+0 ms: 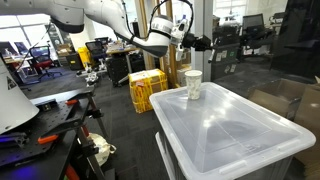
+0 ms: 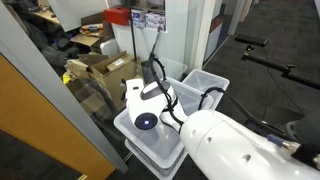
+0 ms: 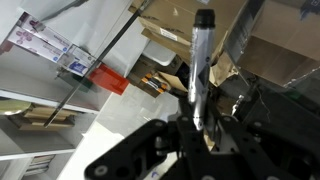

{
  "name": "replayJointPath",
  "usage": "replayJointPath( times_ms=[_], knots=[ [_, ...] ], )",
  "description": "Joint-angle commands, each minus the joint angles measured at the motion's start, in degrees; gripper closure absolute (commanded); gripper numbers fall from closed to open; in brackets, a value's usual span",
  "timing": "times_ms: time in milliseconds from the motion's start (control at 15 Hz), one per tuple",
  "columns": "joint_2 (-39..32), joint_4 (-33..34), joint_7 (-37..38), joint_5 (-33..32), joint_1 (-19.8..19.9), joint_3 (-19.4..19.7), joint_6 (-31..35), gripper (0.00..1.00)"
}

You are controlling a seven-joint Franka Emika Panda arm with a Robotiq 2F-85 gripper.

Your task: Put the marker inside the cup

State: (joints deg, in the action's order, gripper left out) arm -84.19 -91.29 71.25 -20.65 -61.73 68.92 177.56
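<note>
Marker in grip, cup standing apart from it.

The marker (image 3: 199, 70) is slim, with a black cap at its far end and a barrel pale with glare. Its lower part is clamped in the closed gripper (image 3: 197, 125) and it points across the wrist camera's view. The cup (image 1: 193, 85) is whitish and tapered, upright with its rim up, near a corner of the clear bin lid (image 1: 235, 125), below the marker and untouched by it.
</note>
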Motion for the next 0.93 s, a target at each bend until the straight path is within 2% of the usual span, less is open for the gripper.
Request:
replayJointPath(
  times_ms=[0,600,867],
  knots=[
    [0.00,1.67,3.99,-3.24,0.20,-0.13,-2.33,0.95],
    [-0.06,0.45,8.03,-4.58,-1.32,-0.64,-3.42,0.95],
    [-0.07,0.07,10.82,-7.48,-2.73,-0.53,-3.44,0.95]
  ],
)
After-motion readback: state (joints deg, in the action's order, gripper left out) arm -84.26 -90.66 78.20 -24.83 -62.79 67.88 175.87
